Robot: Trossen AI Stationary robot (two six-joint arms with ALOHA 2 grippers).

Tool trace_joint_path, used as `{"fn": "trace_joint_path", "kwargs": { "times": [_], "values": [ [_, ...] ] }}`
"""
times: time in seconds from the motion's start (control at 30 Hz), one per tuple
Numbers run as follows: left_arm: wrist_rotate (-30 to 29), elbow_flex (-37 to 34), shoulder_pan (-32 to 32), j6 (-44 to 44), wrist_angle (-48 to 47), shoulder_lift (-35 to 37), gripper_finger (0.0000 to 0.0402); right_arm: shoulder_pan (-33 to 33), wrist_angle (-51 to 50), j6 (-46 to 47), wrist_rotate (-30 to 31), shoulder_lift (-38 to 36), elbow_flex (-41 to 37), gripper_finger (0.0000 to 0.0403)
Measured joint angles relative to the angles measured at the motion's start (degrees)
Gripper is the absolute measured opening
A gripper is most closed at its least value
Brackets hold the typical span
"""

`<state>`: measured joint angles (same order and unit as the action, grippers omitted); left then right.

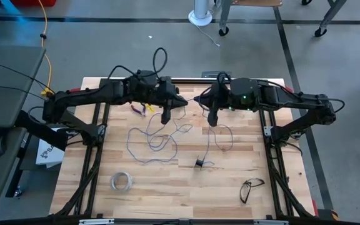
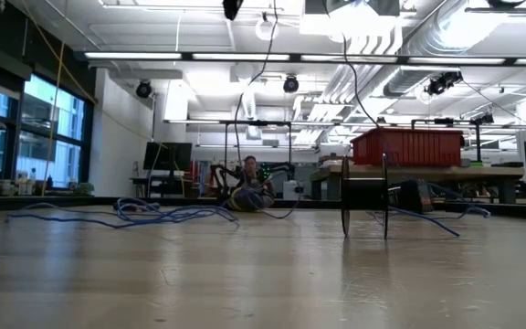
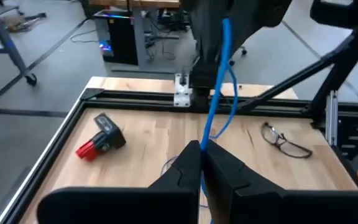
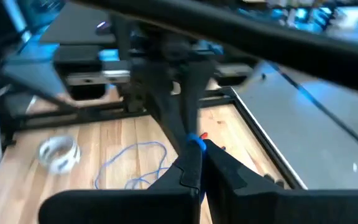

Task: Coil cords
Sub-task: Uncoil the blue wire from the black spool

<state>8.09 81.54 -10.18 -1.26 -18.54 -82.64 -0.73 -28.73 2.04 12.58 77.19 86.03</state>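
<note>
- Wire (image 1: 152,140) sprawls loose mid-counter; spool (image 1: 200,164) stands nearer the front edge, nothing wound yet.
- Left gripper (image 3: 202,155) clamped on the wire, raised.
- Right gripper (image 4: 199,154) pinches it too, toward the back edge.

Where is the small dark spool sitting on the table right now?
In the high view the spool stands on the wooden table just right of centre, between the loose wire and the eyeglasses.

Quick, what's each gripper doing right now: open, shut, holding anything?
Left gripper: shut on the wire.
Right gripper: shut on the same wire.
</note>
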Motion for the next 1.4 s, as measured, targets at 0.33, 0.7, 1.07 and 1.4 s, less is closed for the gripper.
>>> {"fn": "trace_joint_path", "kwargs": {
  "times": [0.33,0.7,1.07,1.4],
  "values": [
    [0.24,6.96,-0.84,4.11,-7.35,6.83,0.0001,0.00,-3.02,6.49,1.40,-0.23,1.08,0.0089],
    [-2.08,17.67,-0.84,3.14,-11.87,5.09,0.0001,1.15,-6.40,5.70,-0.82,3.28,-0.53,0.0222],
    [-2.70,22.05,-0.84,4.05,-17.05,4.56,0.0000,2.32,-3.62,1.49,0.67,10.81,-0.72,0.0212],
    [-3.94,22.60,-0.84,3.44,-18.61,4.56,0.0000,2.38,-3.24,-0.85,2.20,11.39,-0.72,0.0042]
  ]
}}
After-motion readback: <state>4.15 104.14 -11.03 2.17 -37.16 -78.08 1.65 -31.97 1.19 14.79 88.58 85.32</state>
